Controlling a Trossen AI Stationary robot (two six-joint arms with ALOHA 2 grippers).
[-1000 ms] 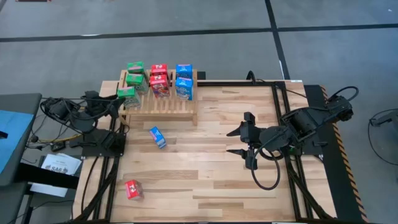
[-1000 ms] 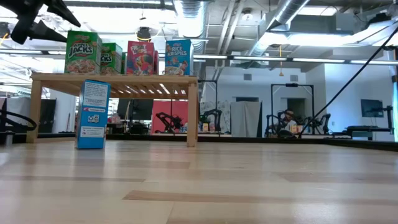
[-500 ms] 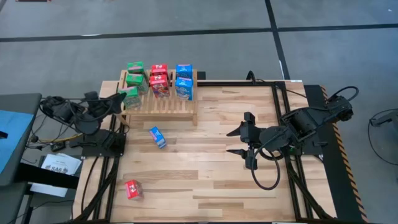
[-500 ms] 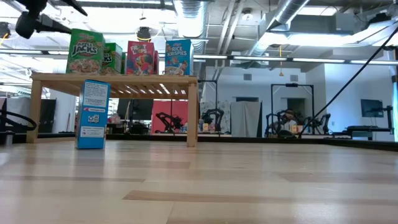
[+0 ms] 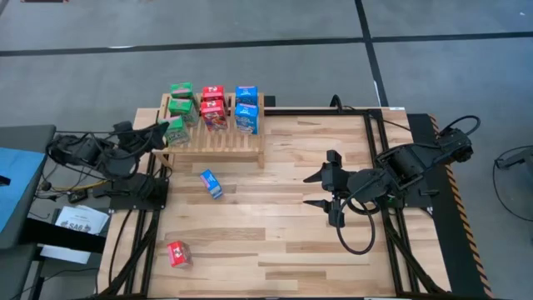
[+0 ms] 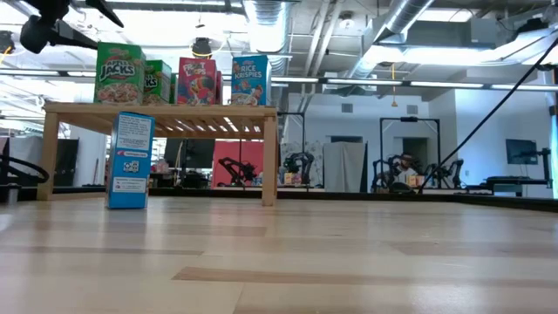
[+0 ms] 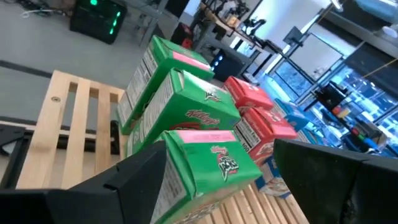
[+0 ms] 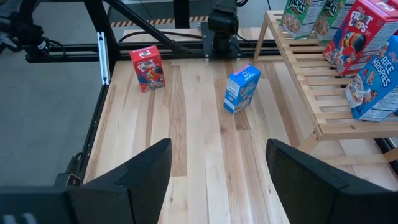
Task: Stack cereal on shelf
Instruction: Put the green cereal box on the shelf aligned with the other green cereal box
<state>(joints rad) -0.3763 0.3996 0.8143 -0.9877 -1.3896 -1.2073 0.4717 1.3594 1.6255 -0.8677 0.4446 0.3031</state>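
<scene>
Boxes: I count seven on the shelf [image 5: 218, 140]; blue box [image 5: 211, 183] and red box [image 5: 178, 253] remain on bench [image 5: 275, 242]. Jaws on both left gripper [image 5: 155, 136] and right gripper [image 5: 326, 188] open, empty.

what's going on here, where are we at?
Cereal stacking, mid-run. Seven boxes stand on the shelf: three green, two red, two blue. The left gripper sits open at the shelf's left end beside the nearest green box, holding nothing. One blue box and one red box remain on the table. The right gripper waits open over the table.
</scene>
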